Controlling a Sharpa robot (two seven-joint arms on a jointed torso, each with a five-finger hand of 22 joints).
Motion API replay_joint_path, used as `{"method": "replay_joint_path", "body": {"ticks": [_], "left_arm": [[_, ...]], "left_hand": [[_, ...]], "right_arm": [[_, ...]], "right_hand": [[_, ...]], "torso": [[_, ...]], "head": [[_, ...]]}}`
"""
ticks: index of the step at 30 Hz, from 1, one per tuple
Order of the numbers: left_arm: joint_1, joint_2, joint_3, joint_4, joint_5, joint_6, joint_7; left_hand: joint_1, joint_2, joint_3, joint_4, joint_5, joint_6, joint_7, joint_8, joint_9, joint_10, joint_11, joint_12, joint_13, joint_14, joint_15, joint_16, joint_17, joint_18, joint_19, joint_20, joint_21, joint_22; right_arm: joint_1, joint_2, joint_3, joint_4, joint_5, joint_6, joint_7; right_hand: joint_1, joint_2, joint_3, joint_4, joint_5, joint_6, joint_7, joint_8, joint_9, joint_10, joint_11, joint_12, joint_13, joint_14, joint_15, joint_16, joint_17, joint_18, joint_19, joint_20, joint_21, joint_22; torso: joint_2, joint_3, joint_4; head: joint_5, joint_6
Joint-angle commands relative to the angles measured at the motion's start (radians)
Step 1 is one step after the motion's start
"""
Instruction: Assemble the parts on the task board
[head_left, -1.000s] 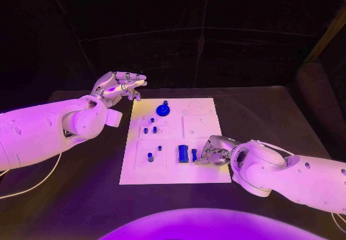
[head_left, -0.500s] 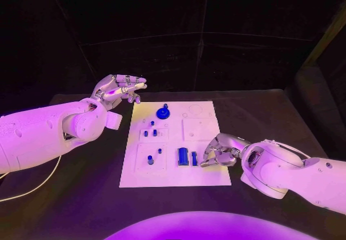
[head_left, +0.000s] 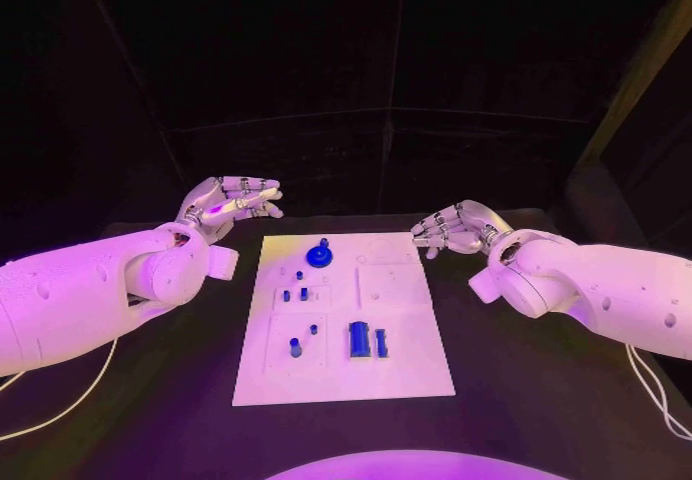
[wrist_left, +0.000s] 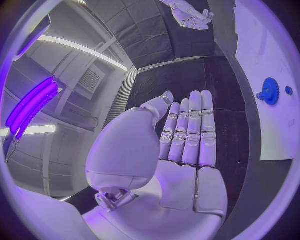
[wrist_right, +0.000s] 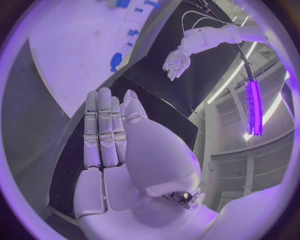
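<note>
**Fingers of both hands empty, raised beside the far end of the board**

Fingers (wrist_left: 187, 130) of the left hand (head_left: 224, 203) lie straight and side by side in the left wrist view, the thumb set off to one side, with nothing between them. In the head view this hand hangs above the dark surface (head_left: 548, 380), just off the far left corner of the task board (head_left: 346, 380), touching nothing.

Across from it, the right hand (head_left: 454, 230) is held at about the same height off the board's far right corner. Its fingers (wrist_right: 103, 127) are likewise extended together in the right wrist view, thumb apart, palm bare. Neither hand grips a part.

Between the two hands, nearest their fingertips, a round blue gear-like part (head_left: 319, 254) sits at the board's far end with a small knob on top. Further toward the robot, a cluster of small blue pegs (head_left: 294, 294) stands on the left half of the board. Nearer still, a single blue peg (head_left: 296, 347) stands at the left, and beside it toward the middle lie a thick blue cylinder (head_left: 358, 338) and a thinner blue bar (head_left: 381, 342), close together but whether touching I cannot tell. The board lies flat on the surface, well apart from both arms.
</note>
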Motion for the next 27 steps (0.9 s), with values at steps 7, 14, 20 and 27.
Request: {"method": "replay_joint_path", "body": {"ticks": [7, 14, 20, 27], "left_arm": [[-0.018, 0.103, 0.001, -0.142, 0.094, -0.083, 0.04], [-0.026, 0.131, 0.002, -0.173, 0.067, -0.062, 0.015], [-0.045, 0.12, 0.021, -0.128, 0.053, -0.117, 0.016], [-0.106, 0.088, 0.083, 0.015, 0.01, -0.287, 0.019]], "left_hand": [[0.004, 0.0, -0.042, 0.016, 0.002, -0.041, -0.013, -0.054, -0.003, -0.087, 0.054, -0.067, -0.002, -0.052, 0.071, -0.264, -0.125, 0.014, -0.189, 0.094, -0.195, -0.195], [-0.415, 0.091, -0.168, -0.02, -0.054, -0.352, -0.066, -0.117, -0.067, -0.437, 0.003, -0.128, -0.063, -0.337, 0.025, -0.364, -0.243, -0.05, -0.468, 0.01, -0.257, -0.34], [-0.61, 0.091, -0.212, -0.02, -0.054, -0.491, -0.089, -0.117, -0.067, -0.576, -0.026, -0.128, -0.063, -0.467, 0.0, -0.389, -0.243, -0.067, -0.556, -0.031, -0.257, -0.378], [-0.796, 0.091, -0.253, -0.02, -0.054, -0.625, -0.181, -0.117, -0.067, -0.71, -0.053, -0.128, -0.063, -0.592, -0.025, -0.477, -0.243, -0.082, -0.641, -0.071, -0.257, -0.414]], "right_arm": [[0.01, 0.159, 0.0, -0.268, 0.233, 0.089, 0.327], [0.008, 0.199, 0.0, -0.315, 0.193, 0.059, 0.266], [-0.008, 0.184, 0.013, -0.26, 0.233, 0.013, 0.277], [-0.058, 0.136, 0.052, -0.09, 0.361, -0.131, 0.314]], "right_hand": [[-0.013, 0.011, -0.044, -0.001, 0.001, -0.028, 0.03, -0.002, -0.142, -0.015, 0.045, -0.068, -0.297, -0.042, 0.074, -0.299, -0.25, 0.011, -0.051, 0.101, -0.258, -0.165], [-0.532, -0.019, 0.036, -0.104, -0.045, -0.329, -0.03, -0.064, -0.233, -0.367, 0.006, -0.131, -0.426, -0.356, 0.039, -0.416, -0.349, -0.048, -0.281, 0.036, -0.416, -0.264], [-0.75, -0.104, 0.069, -0.104, -0.064, -0.458, -0.056, -0.064, -0.252, -0.515, -0.015, -0.131, -0.426, -0.502, 0.022, -0.416, -0.434, -0.058, -0.391, 0.002, -0.455, -0.287], [-0.975, -0.104, 0.105, -0.104, -0.151, -0.594, -0.085, -0.064, -0.327, -0.669, -0.101, -0.131, -0.426, -0.654, -0.052, -0.416, -0.434, -0.077, -0.506, -0.033, -0.495, -0.376]], "torso": [[-0.021, 0.002, 0.0107], [-0.019, 0.0032, 0.0105], [-0.027, 0.0117, 0.0185], [-0.038, 0.0227, 0.0288]], "head": [[-0.016, 0.063], [-0.016, 0.07], [0.007, 0.097], [0.037, 0.133]]}}
